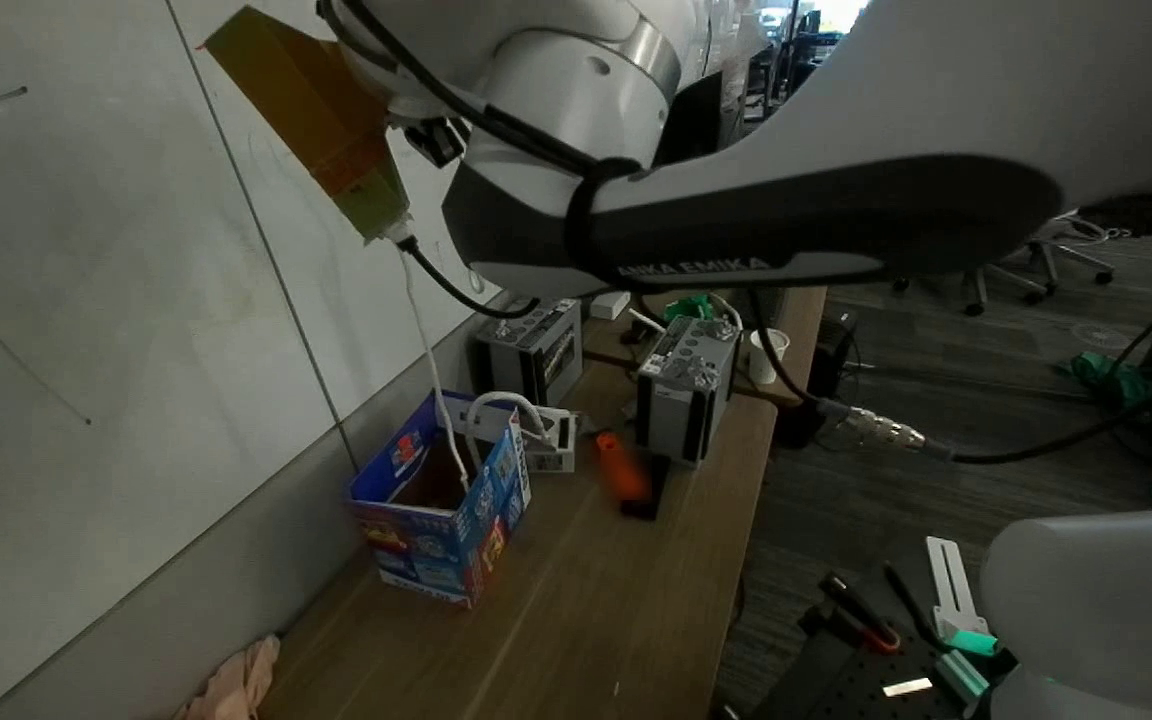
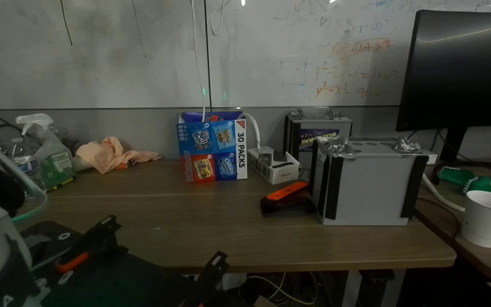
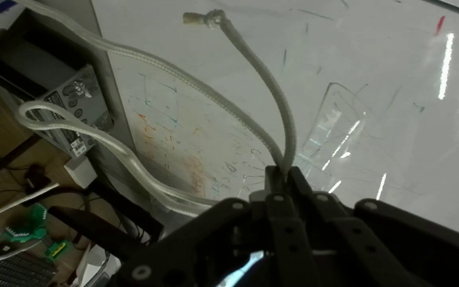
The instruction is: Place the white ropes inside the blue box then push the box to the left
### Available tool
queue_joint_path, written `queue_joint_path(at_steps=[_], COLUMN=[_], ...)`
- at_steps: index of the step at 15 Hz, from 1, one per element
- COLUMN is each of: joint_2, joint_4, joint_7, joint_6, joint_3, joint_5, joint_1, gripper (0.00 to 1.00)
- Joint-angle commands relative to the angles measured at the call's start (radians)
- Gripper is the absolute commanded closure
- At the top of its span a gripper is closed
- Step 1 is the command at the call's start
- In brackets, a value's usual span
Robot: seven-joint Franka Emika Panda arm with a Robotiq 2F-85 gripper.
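Clearly, pincer closed, gripping a white rope; the cord is pinched between its tips, and a short tail with a knot-like lump near its end curves out beyond them in the wrist view. A doubled length of cord loops beside the grip; cannot tell whether it belongs to the same rope. In both exterior views the held rope hangs down into the blue box, lower end hidden by its side. Box upright, open-topped, on the far side of the wooden table, close under the whiteboard. Another white rope arches over the right rim, partly inside, the rest dropping outside to the white device just right of the box. In an exterior view, farther right: an orange-and-black object, then a near grey case, with a far grey case behind it. On the adjoining table, at right, a paper cup near, a green object farther back, a further white rope running between cup and near grey case, a black monitor behind. Left of the box: peach cloth, then a spray bottle, with a clear bottle at its left.
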Motion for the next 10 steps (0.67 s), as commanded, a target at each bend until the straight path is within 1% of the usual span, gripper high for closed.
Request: queue_joint_path(at_steps=[1, 4, 8, 9, 10], joint_2=[0.058, 0.118, 0.270, 0.317, 0.354], joint_4=[0.025, 0.019, 0.011, 0.011, 0.004], joint_7=[-0.029, -0.078, -0.193, -0.185, -0.208], joint_6=[0.037, 0.023, 0.016, 0.001, -0.003], joint_3=[0.092, 0.155, 0.266, 0.294, 0.324], joint_5=[0.020, 0.037, 0.073, 0.026, 0.023], joint_1=[-0.090, -0.115, -0.140, -0.147, -0.161], gripper=[0.98, 0.98, 0.98, 0.98, 0.98])
